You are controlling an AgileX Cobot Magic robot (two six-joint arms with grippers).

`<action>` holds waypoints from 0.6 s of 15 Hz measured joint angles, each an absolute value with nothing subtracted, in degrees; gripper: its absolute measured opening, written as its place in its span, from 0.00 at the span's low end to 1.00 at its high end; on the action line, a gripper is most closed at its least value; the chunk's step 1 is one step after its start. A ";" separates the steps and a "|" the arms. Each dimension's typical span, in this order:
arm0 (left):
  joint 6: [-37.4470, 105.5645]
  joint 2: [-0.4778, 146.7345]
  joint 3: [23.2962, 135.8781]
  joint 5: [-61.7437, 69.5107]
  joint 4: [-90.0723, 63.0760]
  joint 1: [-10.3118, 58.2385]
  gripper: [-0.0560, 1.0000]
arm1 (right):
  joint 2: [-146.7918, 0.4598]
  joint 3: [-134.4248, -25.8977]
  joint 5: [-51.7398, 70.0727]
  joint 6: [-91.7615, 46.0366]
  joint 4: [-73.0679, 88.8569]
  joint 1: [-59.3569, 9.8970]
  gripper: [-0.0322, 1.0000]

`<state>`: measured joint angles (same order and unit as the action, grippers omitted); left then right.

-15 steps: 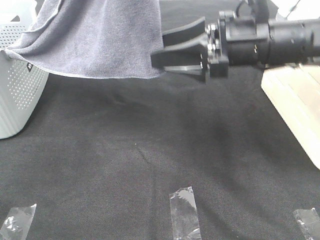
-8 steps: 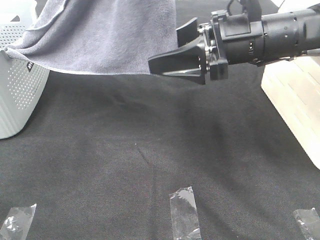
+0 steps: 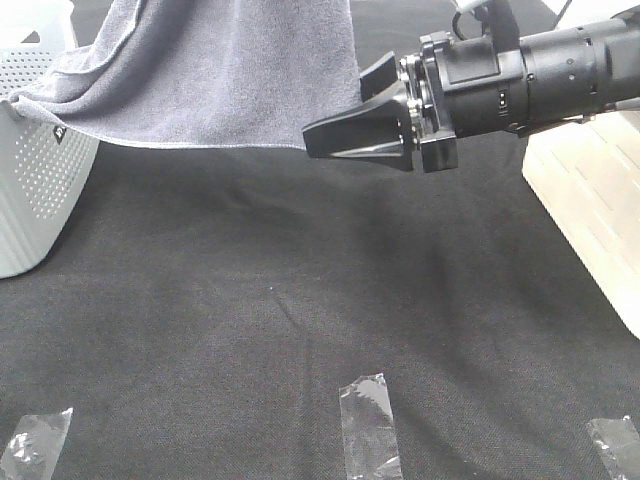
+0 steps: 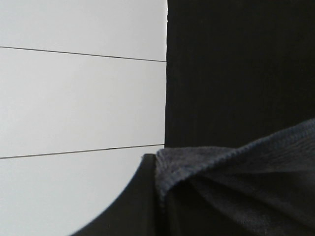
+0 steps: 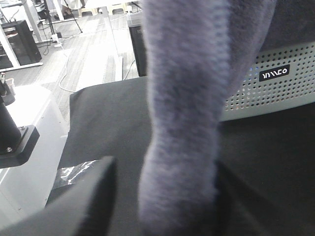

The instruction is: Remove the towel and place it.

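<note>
The grey-lavender towel hangs from above the top of the exterior view. Its left part drapes over the rim of a white perforated basket. My right gripper points left with its jaws apart on either side of the towel's right edge. In the right wrist view the towel hangs between the fingers, and one finger stands clear of it. My left gripper is out of the exterior view. Its wrist view shows a folded towel edge pressed against one dark finger.
A black cloth covers the table. A light wooden board lies at the right edge. Clear tape strips are stuck along the front. The basket also shows behind the towel in the right wrist view.
The towel's right edge has shifted right and its hem has risen a little. My right gripper has tilted and now has the edge between its fingers.
</note>
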<state>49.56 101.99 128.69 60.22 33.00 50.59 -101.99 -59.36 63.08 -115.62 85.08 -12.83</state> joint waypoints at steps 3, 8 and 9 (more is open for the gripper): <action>49.33 101.99 128.69 62.05 33.00 50.59 0.05 | -101.99 -59.36 62.62 -114.76 86.46 -12.83 0.26; 45.84 101.99 128.69 64.69 33.00 50.59 0.05 | -101.99 -59.42 62.17 -107.43 85.08 -12.83 0.05; 44.86 101.99 128.69 64.97 33.00 50.59 0.05 | -101.99 -59.42 61.99 -105.48 85.26 -12.83 0.05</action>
<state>44.86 101.99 128.69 64.97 33.00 50.59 -101.99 -59.42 61.99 -105.48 85.26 -12.83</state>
